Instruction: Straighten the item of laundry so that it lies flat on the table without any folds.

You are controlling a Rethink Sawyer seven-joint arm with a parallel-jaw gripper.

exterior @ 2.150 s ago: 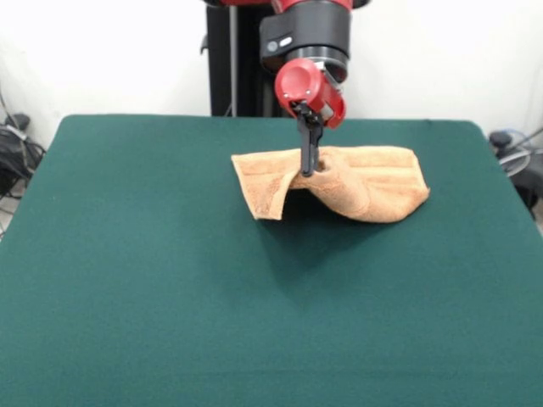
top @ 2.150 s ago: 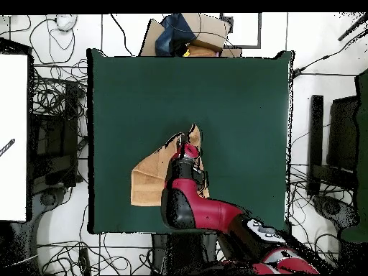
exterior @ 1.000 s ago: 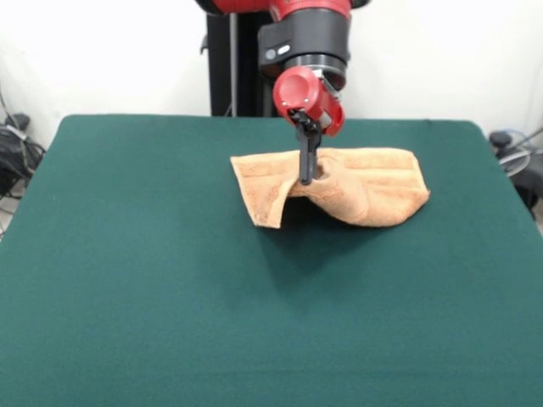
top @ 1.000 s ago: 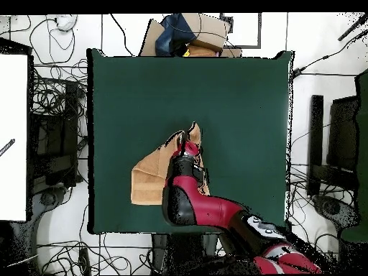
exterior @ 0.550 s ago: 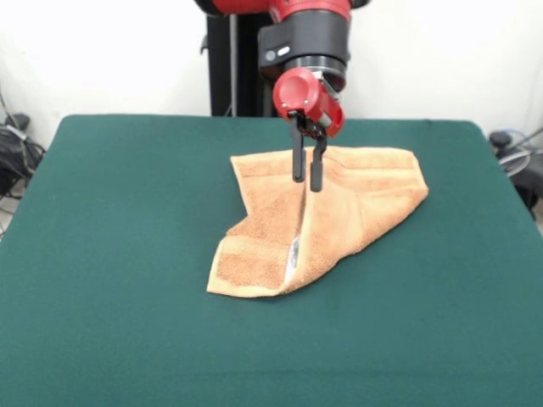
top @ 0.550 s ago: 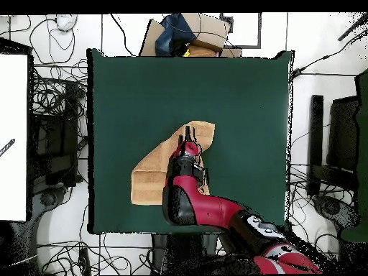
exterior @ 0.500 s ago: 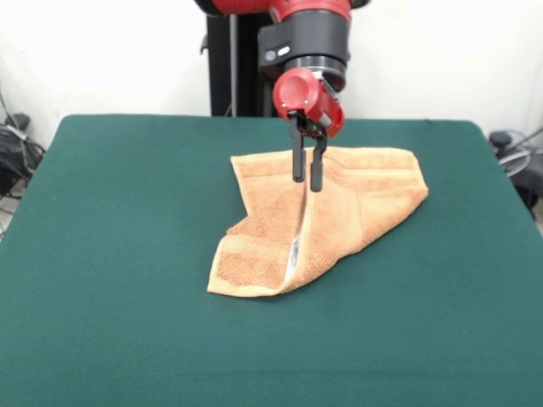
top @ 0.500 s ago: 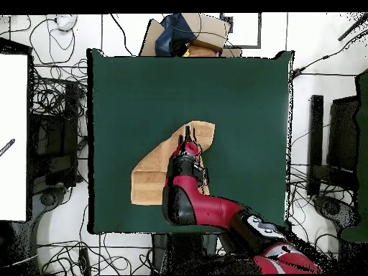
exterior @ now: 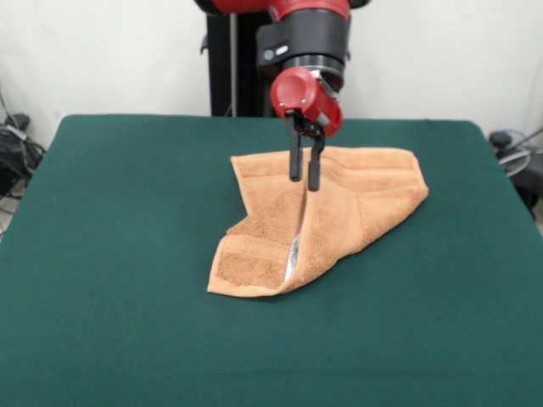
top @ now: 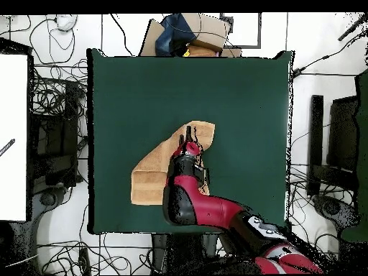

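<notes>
Over the towel [exterior: 327, 216], my tool [exterior: 304, 180] hangs w/ fingers apart, holding nothing. Towel lies on bench [exterior: 127, 254] toward robot side, folded along a diagonal. Soft, light, limp; I'd pinch the near folded corner & drag outward.

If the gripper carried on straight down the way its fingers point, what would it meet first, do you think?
Probably the bare green tabletop, just past the light orange-tan terry towel: the open gripper hangs well above its front end.
</notes>
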